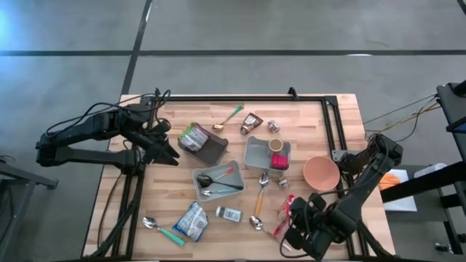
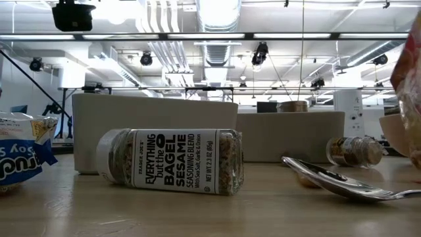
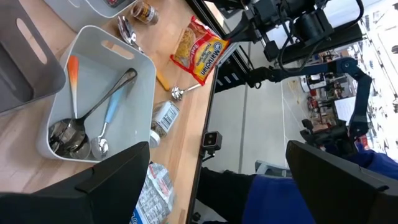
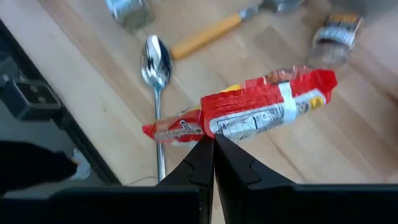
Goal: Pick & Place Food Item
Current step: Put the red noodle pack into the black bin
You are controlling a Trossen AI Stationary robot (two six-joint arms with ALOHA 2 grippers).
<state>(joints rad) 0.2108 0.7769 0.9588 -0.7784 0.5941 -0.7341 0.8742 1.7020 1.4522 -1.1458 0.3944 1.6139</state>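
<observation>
Wooden table [image 1: 320, 116] cluttered. Right gripper [image 4: 208, 144] pinches noodle packet [image 4: 261, 112] by thin edge; slip likely. Left gripper [image 3: 211, 186] spread wide, empty.

Colour rundown: the crinkly plastic ramen packet [image 4: 267, 109] pinched at the tips of the right arm's black fingers [image 4: 198, 163] is bright red with a yellow noodle picture and a white label panel. Just past those fingers lies a shiny silver metal spoon [image 4: 155, 68] beside an orange-handled utensil [image 4: 205, 34], all on the pale blond wood tabletop [image 4: 348, 143]. Beyond the left arm's fingers, the pale grey plastic bin [image 3: 106, 81] holds spoons with orange and light blue handles.
</observation>
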